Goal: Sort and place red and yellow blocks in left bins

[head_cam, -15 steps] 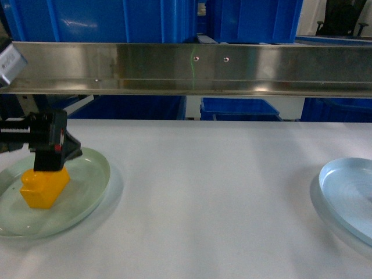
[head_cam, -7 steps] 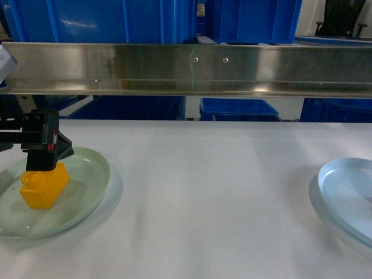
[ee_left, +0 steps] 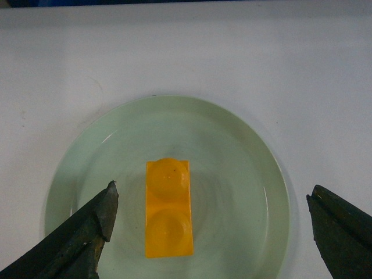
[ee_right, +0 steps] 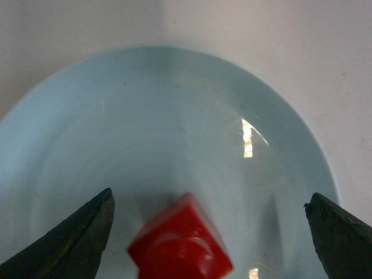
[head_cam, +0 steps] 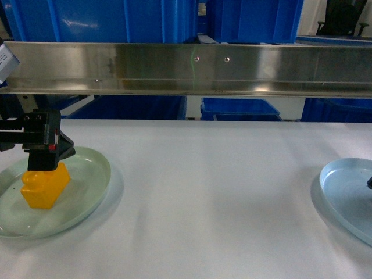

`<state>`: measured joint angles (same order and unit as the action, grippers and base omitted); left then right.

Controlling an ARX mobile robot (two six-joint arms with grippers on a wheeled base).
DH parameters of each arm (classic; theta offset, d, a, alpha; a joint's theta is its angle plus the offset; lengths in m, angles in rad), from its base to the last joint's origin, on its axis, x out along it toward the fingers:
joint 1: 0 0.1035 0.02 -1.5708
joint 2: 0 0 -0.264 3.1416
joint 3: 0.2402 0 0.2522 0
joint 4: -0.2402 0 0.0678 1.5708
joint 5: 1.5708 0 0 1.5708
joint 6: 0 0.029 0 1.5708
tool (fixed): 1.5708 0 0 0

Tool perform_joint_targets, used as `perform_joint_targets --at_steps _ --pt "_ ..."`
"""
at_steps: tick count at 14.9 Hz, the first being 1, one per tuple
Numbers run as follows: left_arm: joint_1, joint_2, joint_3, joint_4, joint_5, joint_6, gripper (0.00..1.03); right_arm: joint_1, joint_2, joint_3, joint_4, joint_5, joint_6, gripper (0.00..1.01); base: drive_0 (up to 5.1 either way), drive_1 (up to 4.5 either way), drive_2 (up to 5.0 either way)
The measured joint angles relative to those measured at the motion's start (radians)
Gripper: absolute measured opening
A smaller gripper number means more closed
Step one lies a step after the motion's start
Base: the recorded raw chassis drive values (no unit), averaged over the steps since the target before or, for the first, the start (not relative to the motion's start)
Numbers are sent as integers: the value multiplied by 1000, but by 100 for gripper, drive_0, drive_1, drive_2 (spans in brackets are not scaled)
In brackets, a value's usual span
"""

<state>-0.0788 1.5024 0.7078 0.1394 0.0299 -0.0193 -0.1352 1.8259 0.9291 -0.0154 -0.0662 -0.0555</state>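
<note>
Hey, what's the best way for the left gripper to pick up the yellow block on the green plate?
Come straight down on the yellow block and close on its two long flat sides. It lies flat on the green plate, studs up, between the left gripper's open fingers, so those smooth sides probably grip better than the rounded studs.

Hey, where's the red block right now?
The red block lies on the pale blue plate, seen only in the right wrist view, between the open right end effector's fingers.

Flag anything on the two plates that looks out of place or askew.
Nothing stands out. The yellow block sits flat, studs up, on the green plate; the red block lies on the blue plate. No spills or damage show.
</note>
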Motion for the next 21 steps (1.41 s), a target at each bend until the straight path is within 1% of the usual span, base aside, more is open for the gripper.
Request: perform_joint_targets --at_steps 1,2,3,4,6,8,10,14,15,17,18,19,20,21 --pt "0 0 0 0 0 0 98 -18 1 1 -11 -6 -8 98 0 0 0" --pt "0 0 0 0 -1 0 98 -29 1 1 -25 -28 -17 98 0 0 0" --pt "0 0 0 0 -1 0 98 13 12 -10 1 -66 -11 98 0 0 0" --pt "0 0 0 0 0 0 98 34 12 -10 2 -66 -4 98 0 0 0" --pt "0 0 0 0 0 0 98 52 21 -10 8 -61 3 98 0 0 0" --pt "0 0 0 0 -1 0 98 50 58 -10 17 -41 2 98 0 0 0" --pt "-1 0 0 0 0 0 98 47 70 -2 25 -31 1 98 0 0 0" --pt "-1 0 0 0 0 0 98 43 73 7 16 -31 -13 97 0 0 0" --pt "-1 0 0 0 0 0 98 43 73 10 8 -29 -18 87 0 0 0" --pt "-1 0 0 0 0 0 98 44 70 14 -18 -21 -29 58 0 0 0" --pt "-1 0 0 0 0 0 98 46 69 14 -19 -21 -31 48 0 0 0" --pt "-1 0 0 0 0 0 98 55 69 15 -19 -19 -40 32 0 0 0" --pt "-1 0 0 0 0 0 98 58 69 15 -18 -19 -42 29 0 0 0" --pt "-1 0 0 0 -1 0 98 64 58 11 -8 -21 -37 29 0 0 0"
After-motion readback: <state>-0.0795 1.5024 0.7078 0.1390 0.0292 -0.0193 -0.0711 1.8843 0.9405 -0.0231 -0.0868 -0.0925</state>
